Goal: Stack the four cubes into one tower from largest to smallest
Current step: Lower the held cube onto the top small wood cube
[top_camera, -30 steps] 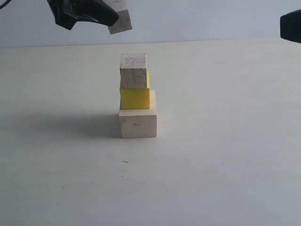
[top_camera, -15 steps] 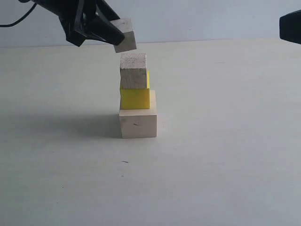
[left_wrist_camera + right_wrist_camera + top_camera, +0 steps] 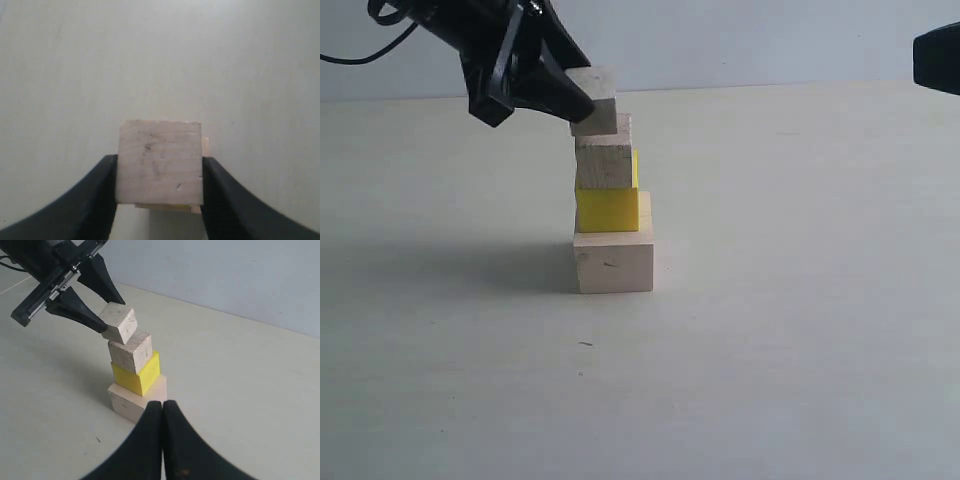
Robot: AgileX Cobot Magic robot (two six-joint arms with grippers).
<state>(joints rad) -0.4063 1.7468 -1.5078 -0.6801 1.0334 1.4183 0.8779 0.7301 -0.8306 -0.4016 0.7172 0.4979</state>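
Exterior view shows the smallest wood cube (image 3: pixel 598 92) at the very top of the column, tipped rather than level, with its low corner at the top face of the small wood cube (image 3: pixel 604 160); you cannot tell from any view whether the two touch or a sliver of air remains. Judge that piece as light, rigid and hard to damage: bare, matte wood with flat faces should sit firmly between pads and will not give under pressure. The hold you have is the sensible one, on two opposite side faces, as the left wrist view shows, with the left claw (image 3: pixel 160 172) pinching the cube between its black fingers (image 3: pixel 95 200). Because the cube is canted, level it before letting go, or it will likely land on an edge and rock. Below it come the yellow cube (image 3: pixel 607 210) and the large wood cube (image 3: pixel 613 262), each resting on the next. They are not centred: the upper pieces sit toward the left side of the base in the exterior view, so the seat is narrow and a sideways nudge could shift light, unglued blocks. The right claw (image 3: pixel 163 407) is pressed together, holding nothing, well apart from the tower above the pale worktop (image 3: pixel 800 300).
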